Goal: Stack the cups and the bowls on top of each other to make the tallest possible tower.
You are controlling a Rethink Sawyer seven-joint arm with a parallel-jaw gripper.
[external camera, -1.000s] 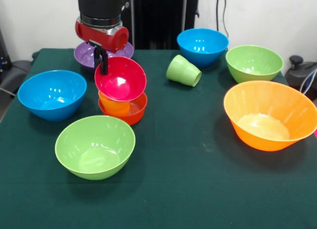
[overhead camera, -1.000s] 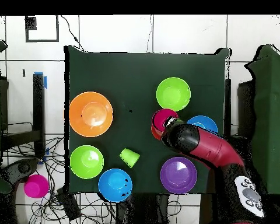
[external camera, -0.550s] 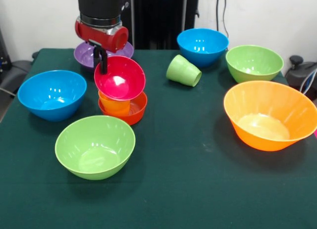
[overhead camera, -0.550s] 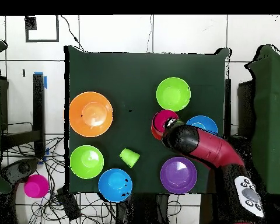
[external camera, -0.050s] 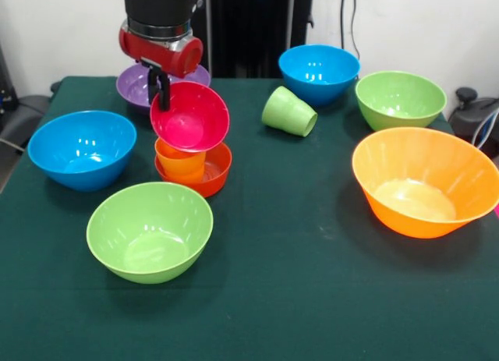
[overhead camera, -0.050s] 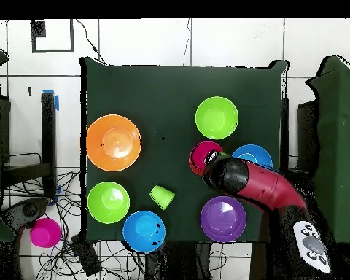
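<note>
From the front we've got the gripper (external camera, -0.050s: 162, 92) pinching the far rim of the magenta bowl (external camera, -0.050s: 191, 117), which is held tilted toward us over the orange cup (external camera, -0.050s: 179, 161) standing in the small red-orange bowl (external camera, -0.050s: 210, 172) (left of centre, between the blue bowl (external camera, -0.050s: 81, 149) and the tipped-over green cup (external camera, -0.050s: 289, 111)). From overhead, the arm (overhead camera, -0.050s: 254, 184) covers part of the magenta bowl (overhead camera, -0.050s: 204, 153); we can't make out the fingers there.
</note>
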